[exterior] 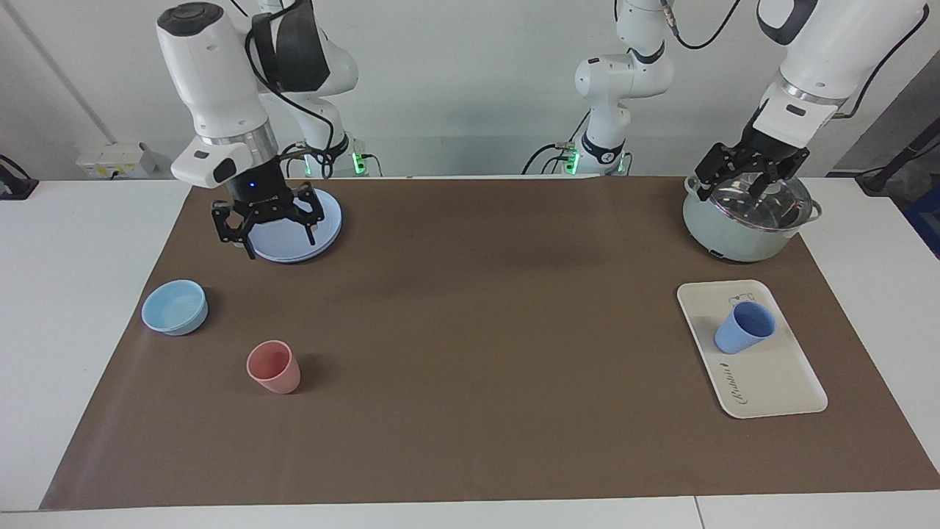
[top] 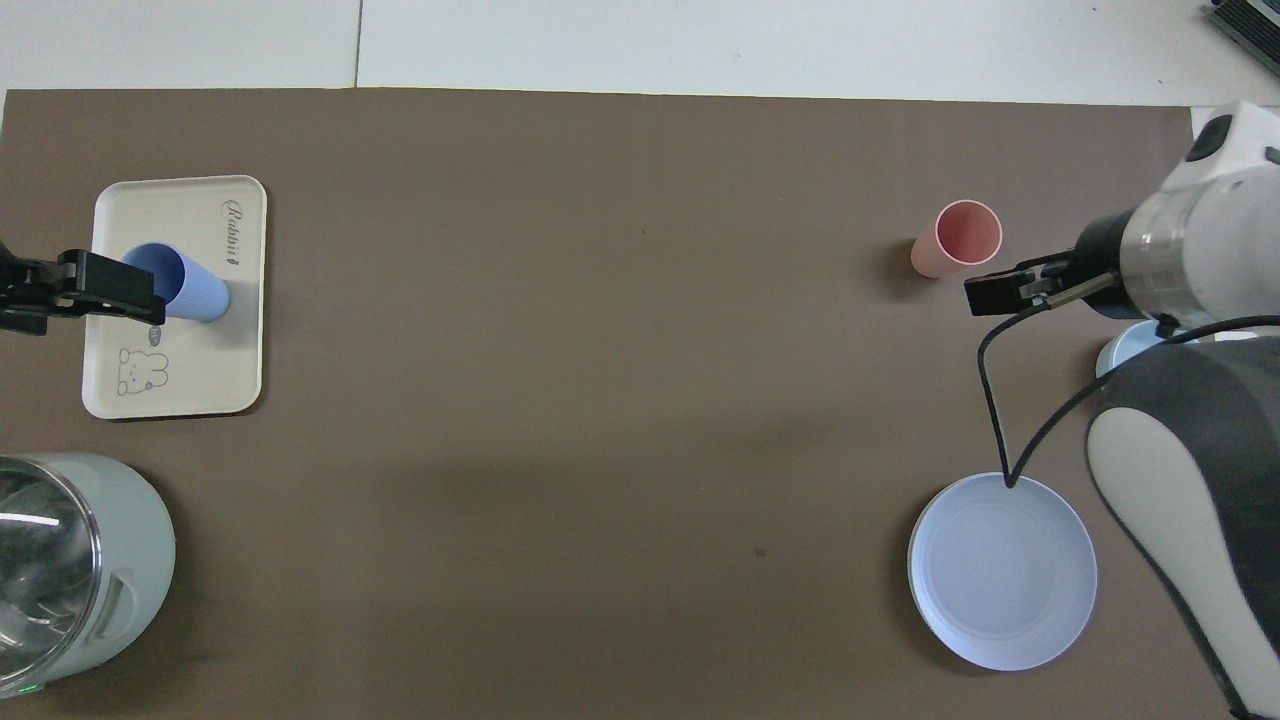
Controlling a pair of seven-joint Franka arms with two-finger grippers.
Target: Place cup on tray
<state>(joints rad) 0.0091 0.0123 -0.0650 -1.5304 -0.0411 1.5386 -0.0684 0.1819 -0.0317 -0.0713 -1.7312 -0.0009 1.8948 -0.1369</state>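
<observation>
Hanging over the cream-white tray, my left gripper has its fingers spread and empty, while my right gripper, fingers likewise apart and holding nothing, waits above the round blue plate. Brown matte paper covers the white table under a plain white wall. I see the periwinkle-blue tapered plastic cup upright on the cream-white rectangular tray, the salmon-pink cup and low light-blue bowl empty.
</observation>
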